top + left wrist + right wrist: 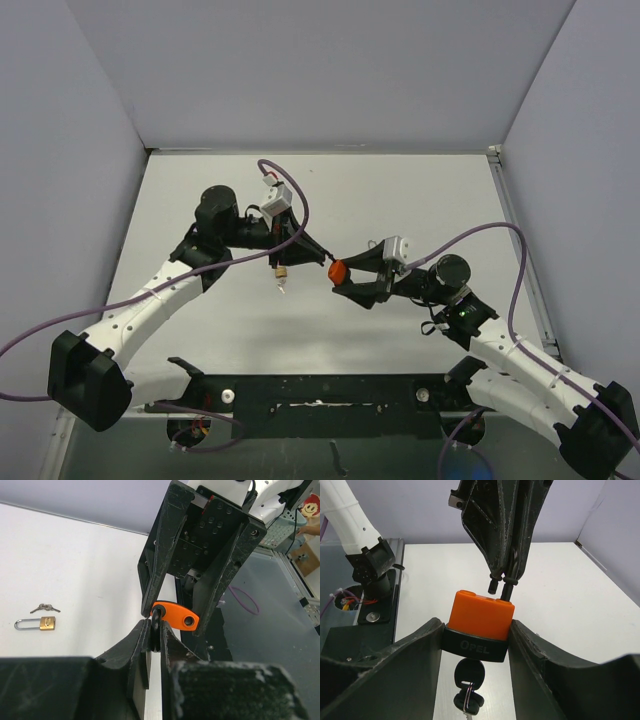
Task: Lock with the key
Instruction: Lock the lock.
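Hanging above the table between the two arms is an orange padlock (481, 611) with a black band marked OPEL round its lower end. The right gripper (478, 630) pinches it, one finger pressed to each side of the body. From between those fingers a black-headed key (469, 672) sticks out of the lock's underside, and a second key (469, 700) dangles from it on a ring.

The left gripper (155, 630) reaches in from the opposite side, its fingers squeezed together on the lock's black shackle (508, 586). The tips of the two grippers almost touch there. From the right wrist, one shackle leg runs into the orange body. The other ends in a small knob just short of the lock's top, so the shackle looks raised.

Well off to one side of the left gripper, a small brass padlock (40, 624) lies flat on the white table (75, 570). A little bunch of keys (44, 608) lies just beside it.
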